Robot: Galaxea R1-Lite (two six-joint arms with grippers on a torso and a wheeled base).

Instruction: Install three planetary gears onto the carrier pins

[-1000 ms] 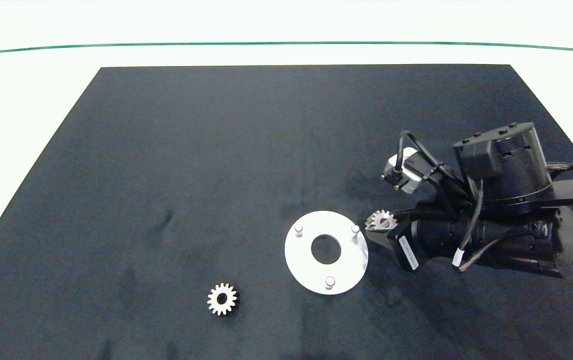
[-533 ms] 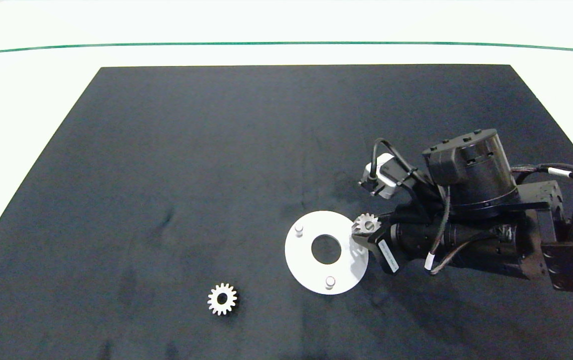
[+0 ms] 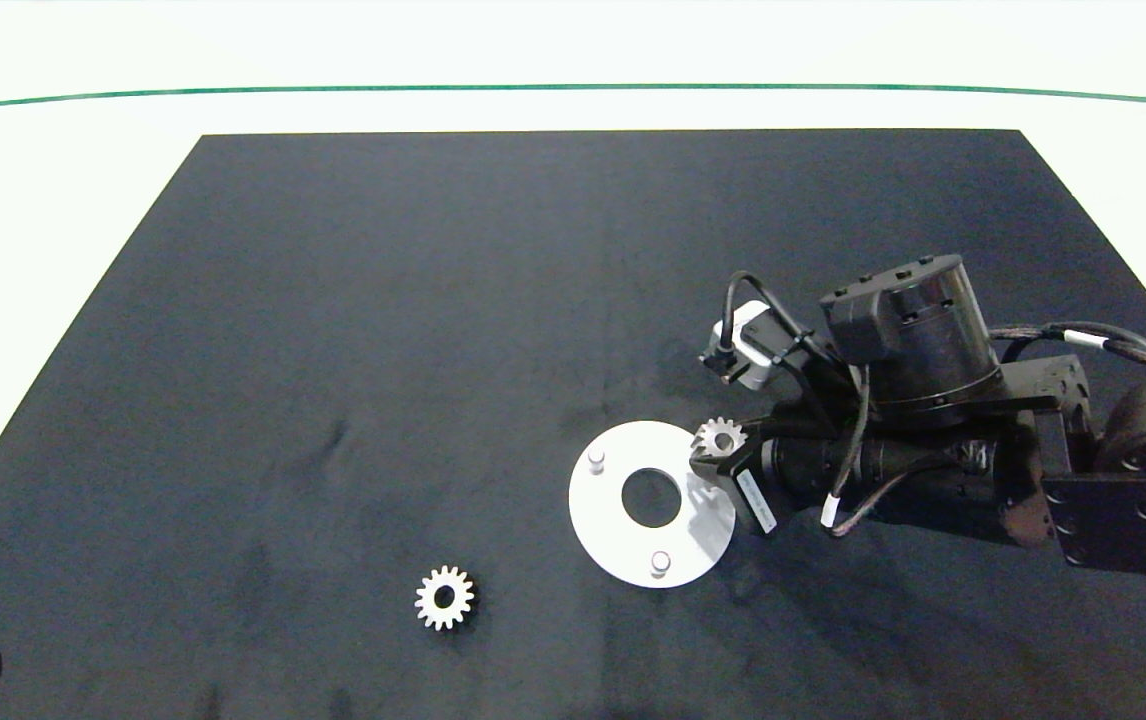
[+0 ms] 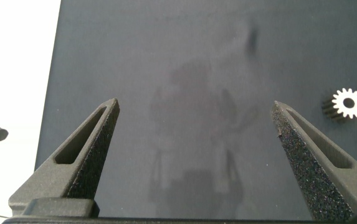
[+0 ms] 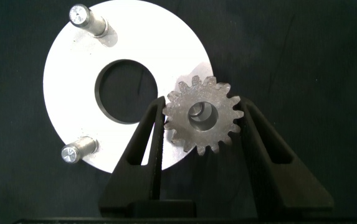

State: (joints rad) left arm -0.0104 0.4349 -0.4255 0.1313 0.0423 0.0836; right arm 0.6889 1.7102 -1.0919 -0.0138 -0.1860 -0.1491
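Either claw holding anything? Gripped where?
Right claw holds a small silver-white metal spur gear by opposite toothed edges, over the white disc. Left claw is open, empty.

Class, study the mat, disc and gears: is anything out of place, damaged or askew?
Only the held gear's tilt stands out. The right gripper holds one gear tilted over the white disc; another gear lies flat on the mat. Visible pins stand upright. The left gripper hovers open.

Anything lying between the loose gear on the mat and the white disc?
Nothing: in the head view only bare dark mat separates the loose gear from the white disc.
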